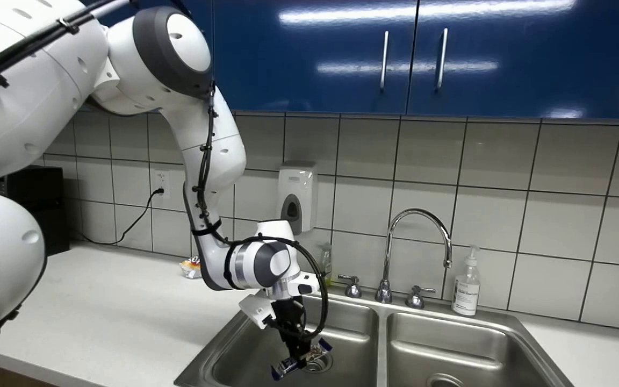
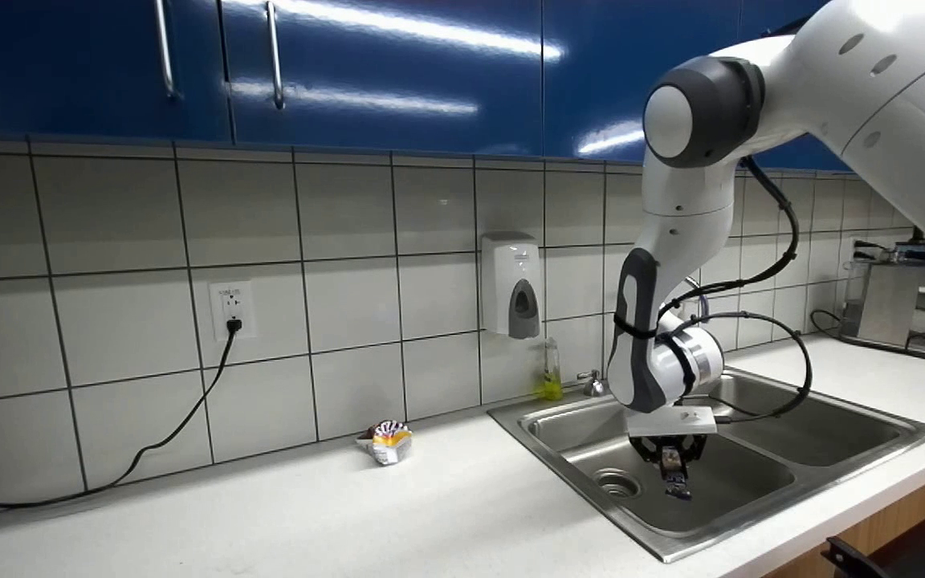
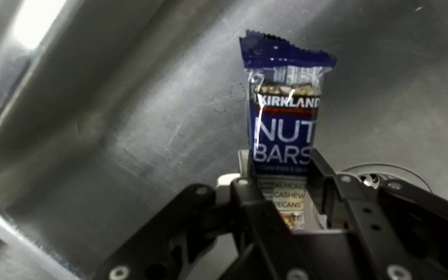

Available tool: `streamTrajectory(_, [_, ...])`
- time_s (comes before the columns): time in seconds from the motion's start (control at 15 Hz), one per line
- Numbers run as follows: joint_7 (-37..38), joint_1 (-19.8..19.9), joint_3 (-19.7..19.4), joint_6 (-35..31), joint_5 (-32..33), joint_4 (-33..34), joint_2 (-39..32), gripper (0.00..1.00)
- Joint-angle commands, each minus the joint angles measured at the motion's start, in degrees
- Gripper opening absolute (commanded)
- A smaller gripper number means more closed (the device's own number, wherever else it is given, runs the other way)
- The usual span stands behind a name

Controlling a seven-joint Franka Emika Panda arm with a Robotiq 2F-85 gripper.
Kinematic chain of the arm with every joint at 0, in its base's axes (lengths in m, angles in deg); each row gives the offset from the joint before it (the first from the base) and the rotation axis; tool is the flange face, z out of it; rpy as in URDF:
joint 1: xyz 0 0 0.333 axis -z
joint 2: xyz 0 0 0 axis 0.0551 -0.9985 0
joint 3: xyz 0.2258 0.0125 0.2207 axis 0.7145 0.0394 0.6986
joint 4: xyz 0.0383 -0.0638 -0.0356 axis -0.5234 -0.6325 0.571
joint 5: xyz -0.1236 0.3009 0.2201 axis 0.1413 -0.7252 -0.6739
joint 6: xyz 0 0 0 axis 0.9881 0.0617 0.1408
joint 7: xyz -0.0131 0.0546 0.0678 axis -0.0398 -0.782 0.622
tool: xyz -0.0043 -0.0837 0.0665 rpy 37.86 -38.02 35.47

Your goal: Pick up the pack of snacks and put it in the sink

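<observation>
The gripper (image 3: 280,167), closed across the bar (image 3: 286,128), hangs over the sink (image 1: 382,346). Placing, it seems; next, lower and release.

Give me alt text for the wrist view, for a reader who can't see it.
A black robot hand grips a wrapped nut bar, its blue label reading Kirkland Nut Bars, over a steel sink. The round drain shows at lower right, partly hidden by the hand.
</observation>
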Motion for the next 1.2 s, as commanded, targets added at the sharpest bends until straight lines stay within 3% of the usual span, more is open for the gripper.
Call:
streamTrajectory(0.0, [-4.0,4.2,4.0,0.1,-3.0,4.5,-3.9,0.11])
streamTrajectory(0.33, [-5.6,6.0,5.9,0.4,-4.5,8.7,-8.3,0.11])
streamTrajectory(1.07, [-6.3,6.6,6.1,1.1,-5.2,13.7,-14.5,0.11])
streamTrajectory(1.13, [-6.3,6.5,6.0,1.1,-5.2,13.9,-14.7,0.61])
